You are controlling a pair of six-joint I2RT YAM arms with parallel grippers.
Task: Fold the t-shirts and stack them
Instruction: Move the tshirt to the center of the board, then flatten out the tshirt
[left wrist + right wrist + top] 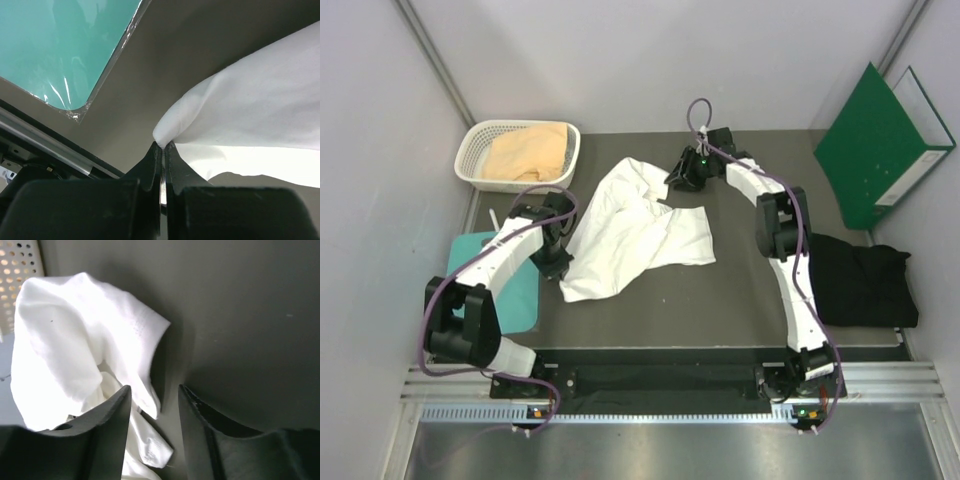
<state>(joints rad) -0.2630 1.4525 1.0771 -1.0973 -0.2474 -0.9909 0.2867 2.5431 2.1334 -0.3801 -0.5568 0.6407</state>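
Step in hand: probably taking hold of the crumpled white cloth t-shirt (640, 235), mid-table, at two edges so it can be spread flat before folding.
Left gripper (163, 146): clamped tight on a near corner of the white cloth.
Right gripper (154, 390): jaws partly apart at the shirt's far edge, with a fold lying in the gap, not yet pinched.
Next move: likely calls for pinching that fold, then drawing both arms apart evenly.
Other shirts: black t-shirt (860, 280) heaped at the table's right; tan-peach t-shirt (525, 152) in the white perforated plastic basket (466, 165), far left.
Surface: dark grey matt table (720, 300); flat teal board (520, 295) under the left arm.
Room: pale walls; a green binder (875, 140) leans far right.
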